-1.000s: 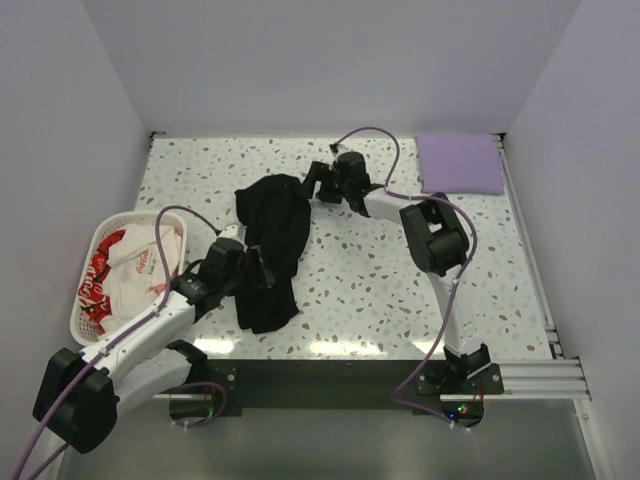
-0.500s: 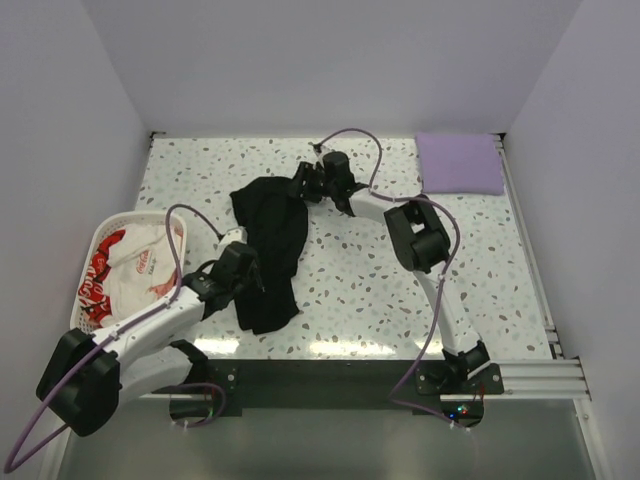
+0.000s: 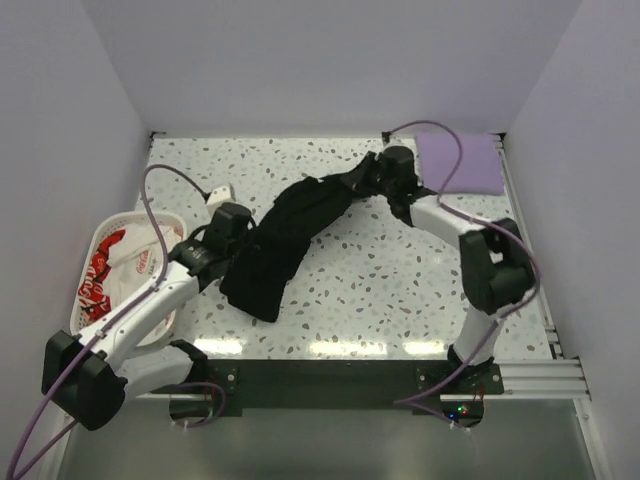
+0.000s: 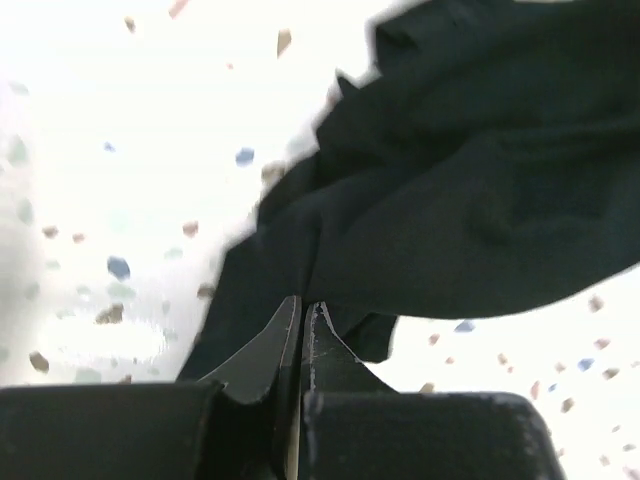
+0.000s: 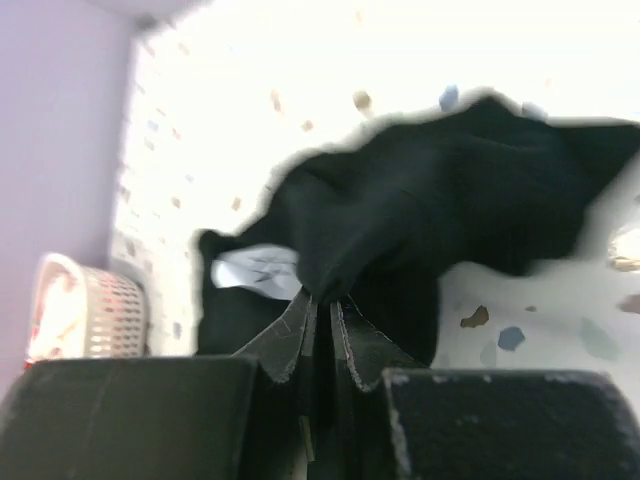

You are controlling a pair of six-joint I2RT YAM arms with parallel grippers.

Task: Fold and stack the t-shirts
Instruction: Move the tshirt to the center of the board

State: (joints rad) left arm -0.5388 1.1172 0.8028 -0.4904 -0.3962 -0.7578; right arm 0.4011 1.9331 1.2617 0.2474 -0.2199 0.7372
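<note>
Black t-shirt (image 3: 290, 235) is held up off the table (image 3: 400, 270), stretching diagonally from near-left to far-right. My left gripper (image 3: 243, 238) is pinching its near left edge, my right gripper (image 3: 374, 177) is pinching its far end, both jaws pressing together on cloth.

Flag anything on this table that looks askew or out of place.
The black t-shirt is a bunched, twisted band strung diagonally between the left pincer and the right pincer, both shut on it. The white t-shirt lies crumpled in the basket. Nothing looks spilled or damaged.
</note>
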